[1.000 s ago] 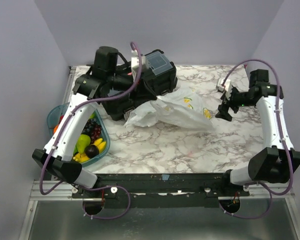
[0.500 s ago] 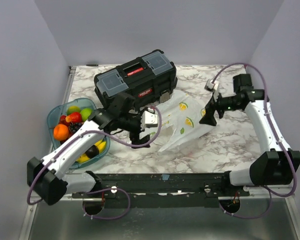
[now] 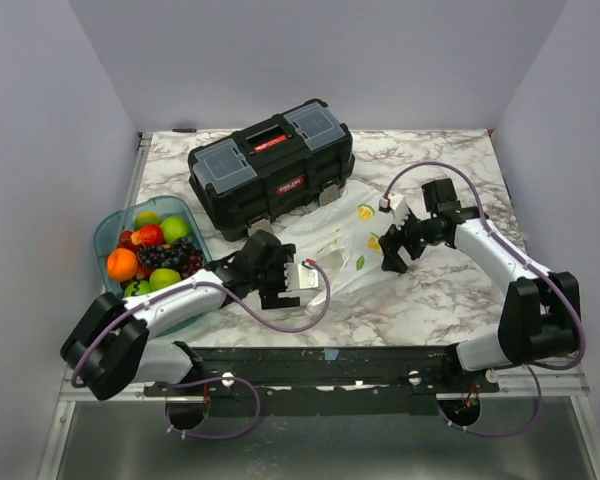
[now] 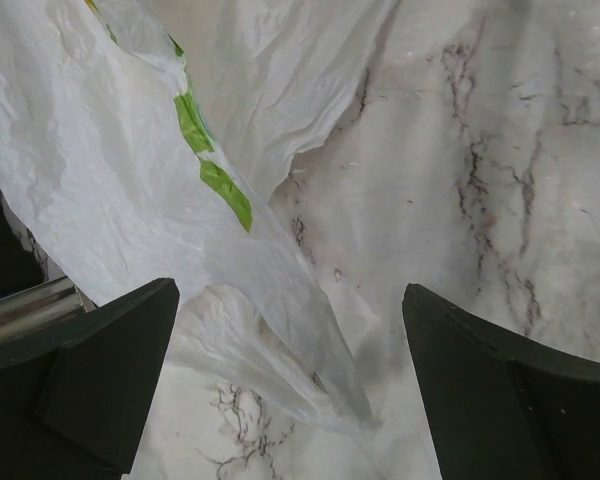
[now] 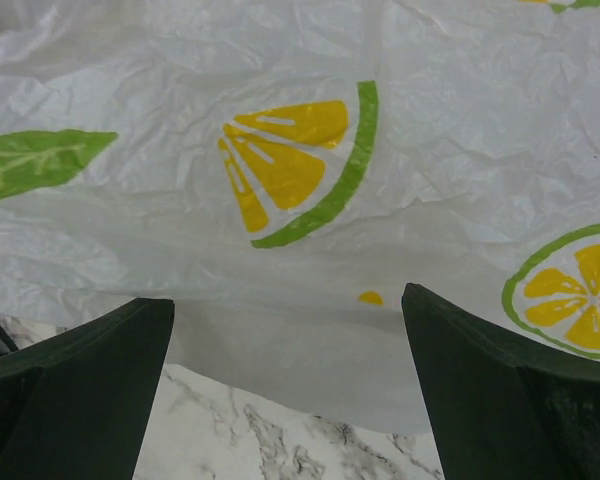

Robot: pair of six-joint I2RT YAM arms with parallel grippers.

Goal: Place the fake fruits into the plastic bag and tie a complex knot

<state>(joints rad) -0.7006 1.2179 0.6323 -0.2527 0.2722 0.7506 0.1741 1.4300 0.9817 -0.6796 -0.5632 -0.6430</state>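
The plastic bag (image 3: 342, 243), whitish with lemon-slice prints, lies flat on the marble table in front of the toolbox. My left gripper (image 3: 310, 280) is open at the bag's near-left corner. In the left wrist view that thin corner (image 4: 280, 330) lies on the table between the spread fingers of the left gripper (image 4: 290, 320). My right gripper (image 3: 387, 260) is open at the bag's right edge. The right wrist view shows the bag's edge (image 5: 310, 330) between the fingers of the right gripper (image 5: 288, 320). The fake fruits (image 3: 152, 252) are piled in the teal tray at the left.
A black toolbox (image 3: 270, 165) with grey-blue lids stands at the back, touching the bag's far edge. The teal tray (image 3: 103, 232) sits at the table's left edge, beside my left arm. Purple cables loop off both wrists.
My left arm swung from over the toolbox down to the bag's near-left corner and its gripper opened. The right arm moved left and nearer, onto the bag's right edge. The bag shifted and flattened.
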